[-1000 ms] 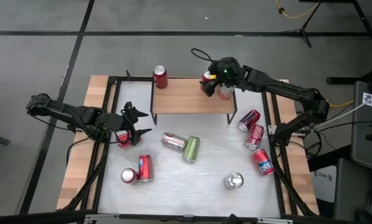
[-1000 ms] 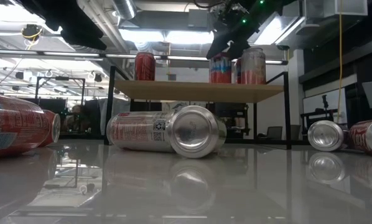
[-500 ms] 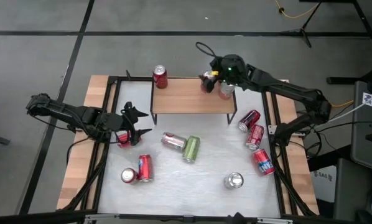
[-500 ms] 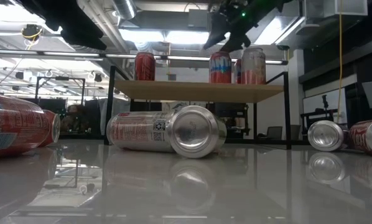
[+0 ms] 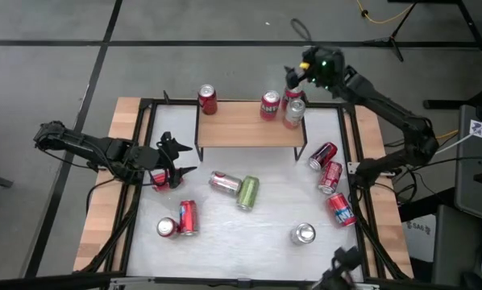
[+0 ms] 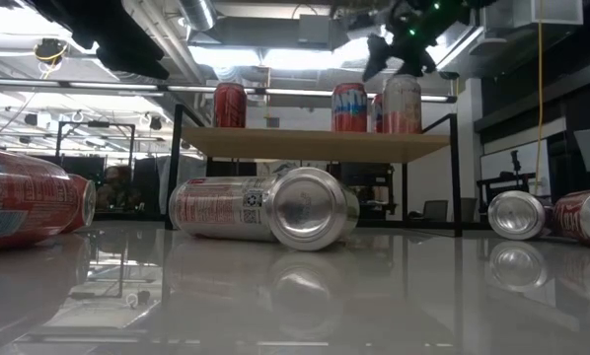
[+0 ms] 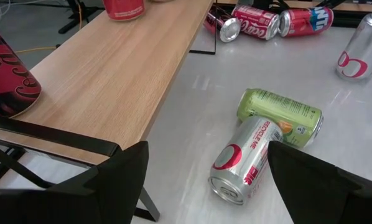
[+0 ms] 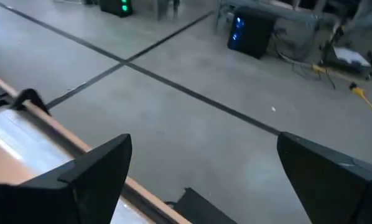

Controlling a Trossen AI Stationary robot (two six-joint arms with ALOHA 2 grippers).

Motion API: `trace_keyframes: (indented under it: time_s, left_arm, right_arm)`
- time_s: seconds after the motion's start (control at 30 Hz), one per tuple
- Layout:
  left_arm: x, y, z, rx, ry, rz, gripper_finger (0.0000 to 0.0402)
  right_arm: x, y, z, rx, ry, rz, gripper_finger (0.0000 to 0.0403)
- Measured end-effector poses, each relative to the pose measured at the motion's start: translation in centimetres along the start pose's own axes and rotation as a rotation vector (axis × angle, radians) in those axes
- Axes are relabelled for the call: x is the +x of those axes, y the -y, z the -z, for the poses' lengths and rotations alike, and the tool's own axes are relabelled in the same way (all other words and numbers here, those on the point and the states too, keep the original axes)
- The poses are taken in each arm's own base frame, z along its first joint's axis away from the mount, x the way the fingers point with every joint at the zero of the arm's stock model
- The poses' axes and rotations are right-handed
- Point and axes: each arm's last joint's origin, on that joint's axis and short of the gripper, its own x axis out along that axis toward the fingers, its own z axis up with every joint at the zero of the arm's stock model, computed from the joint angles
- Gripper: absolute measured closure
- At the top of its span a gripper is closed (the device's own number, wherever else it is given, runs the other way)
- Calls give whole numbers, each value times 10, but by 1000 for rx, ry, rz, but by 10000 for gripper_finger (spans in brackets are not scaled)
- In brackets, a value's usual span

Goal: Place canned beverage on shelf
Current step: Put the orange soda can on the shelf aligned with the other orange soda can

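The shelf (image 5: 245, 125), a light-wood plank on thin black legs, stands at the table's far middle. Upright on its top are a red can (image 5: 207, 100) at the far left corner, a red-and-blue can (image 5: 270, 105), a silver can (image 5: 294, 113) and a red can (image 5: 289, 97) behind it. My right gripper (image 5: 292, 76) (image 6: 398, 55) hangs open above and beyond the shelf's far right corner, clear of the cans; its wrist view shows only floor between the fingers (image 8: 102, 165). My left gripper (image 5: 180, 159) (image 7: 206, 149) waits open at the table's left side.
Cans lie loose on the white table: a silver one (image 5: 224, 182) beside a green one (image 5: 247, 192), two red ones (image 5: 179, 219) near left, three red ones (image 5: 330, 177) along the right edge. A silver can (image 5: 303, 234) stands near right, and a red can (image 5: 159, 180) sits by my left gripper.
My right gripper has drawn back from the red-and-blue can on the shelf, going up and toward the table's far right corner while swinging round to face past the far edge. It has stayed open. The can stands upright where it was.
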Motion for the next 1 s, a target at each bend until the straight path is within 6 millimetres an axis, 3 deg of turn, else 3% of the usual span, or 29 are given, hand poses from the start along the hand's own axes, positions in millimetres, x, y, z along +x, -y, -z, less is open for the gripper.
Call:
trace_keyframes:
  time_s: [0.2,0.37,1.0]
  left_arm:
    - [0,0,0,0,0,0,82]
    - [0,0,0,0,0,0,82]
    - [0,0,0,0,0,0,82]
  right_arm:
    - [19,38,11,47,-85,-30,13]
    - [33,49,22,43,-164,-53,13]
    - [35,47,32,19,-254,-82,13]
